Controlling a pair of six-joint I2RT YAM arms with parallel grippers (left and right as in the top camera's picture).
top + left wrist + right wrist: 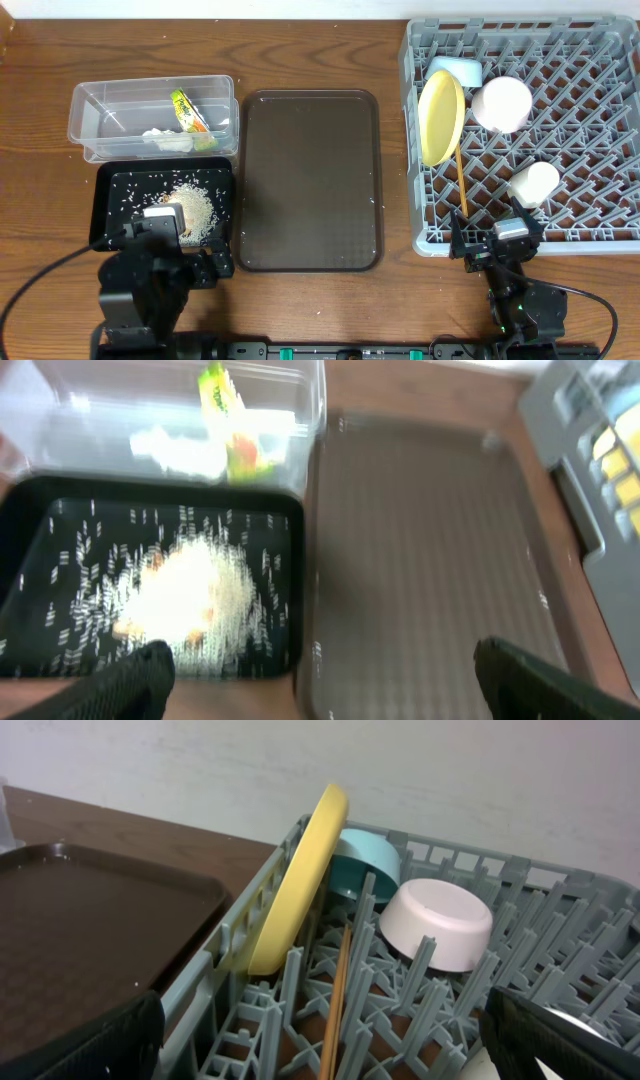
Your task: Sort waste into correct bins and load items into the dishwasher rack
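Rice grains (190, 208) lie in the black tray (108, 190) just beside the clear tub (100, 112) holding a wrapper (187, 110) with unreadable print, brown tray (310, 180) alongside, yellow plate (441, 118) in the grey rack (600, 200), left claw (320, 685) and right claw (320, 1050) both spread apart.

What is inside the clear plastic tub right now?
Inside the clear tub lie a green-and-orange snack wrapper and a white crumpled paper scrap. Anything beneath the scrap is covered; the left wrist view is too blurred to help.
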